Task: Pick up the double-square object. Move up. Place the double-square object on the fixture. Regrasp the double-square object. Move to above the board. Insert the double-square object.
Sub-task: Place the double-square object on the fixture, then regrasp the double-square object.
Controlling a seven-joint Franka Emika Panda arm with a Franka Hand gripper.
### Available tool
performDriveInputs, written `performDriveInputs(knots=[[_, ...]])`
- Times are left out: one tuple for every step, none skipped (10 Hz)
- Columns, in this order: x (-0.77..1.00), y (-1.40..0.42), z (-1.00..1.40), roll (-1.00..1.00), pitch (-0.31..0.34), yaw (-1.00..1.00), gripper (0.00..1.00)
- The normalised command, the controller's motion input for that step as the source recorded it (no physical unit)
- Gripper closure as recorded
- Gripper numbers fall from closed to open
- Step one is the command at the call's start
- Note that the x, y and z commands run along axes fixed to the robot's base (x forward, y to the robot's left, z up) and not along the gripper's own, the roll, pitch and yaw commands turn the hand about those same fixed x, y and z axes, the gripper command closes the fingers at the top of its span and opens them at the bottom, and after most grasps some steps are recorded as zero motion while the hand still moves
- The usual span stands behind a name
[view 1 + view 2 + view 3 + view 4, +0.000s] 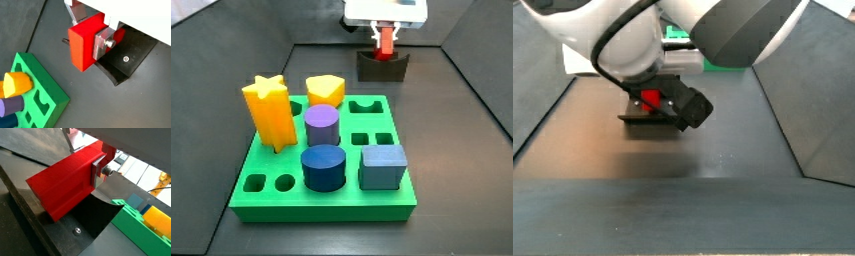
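Note:
The double-square object is a red block (85, 44), also seen in the other wrist view (63, 183). My gripper (92, 35) is shut on it, silver fingers (103, 41) clamping its sides. It rests in the dark fixture (127, 59), at the fixture's upright. In a side view the red block (385, 43) shows under the gripper (385, 38), in the fixture (382, 67) at the back of the floor. In a side view (651, 100) the block sits at the fixture (647, 120), mostly hidden by the arm.
The green board (329, 160) lies in front of the fixture, with a yellow star (267, 110), yellow pentagon (325, 90), purple cylinder (322, 126), blue cylinder (323, 167) and blue cube (382, 166) standing in it. Its corner shows in a wrist view (40, 97). Dark walls surround the floor.

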Motion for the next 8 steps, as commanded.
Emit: performDriveInputs(knots=[[0.08,0.06,-0.62,-0.07,-0.001,-0.14,1.00],[0.07,0.05,-0.62,-0.07,-0.003,-0.12,1.00],[0.07,0.05,-0.62,-0.07,-0.002,-0.11,1.00],[0.07,0.05,-0.62,-0.07,-0.002,-0.10,1.00],[0.07,0.05,-0.62,-0.07,-0.001,-0.09,1.00],[0.00,-0.50,-0.17,0.00,0.000,0.00,1.00],[0.00,0.00,0.00,0.00,0.000,0.00,0.00],[0.00,0.00,1.00,0.07,0.015,-0.03,0.00]])
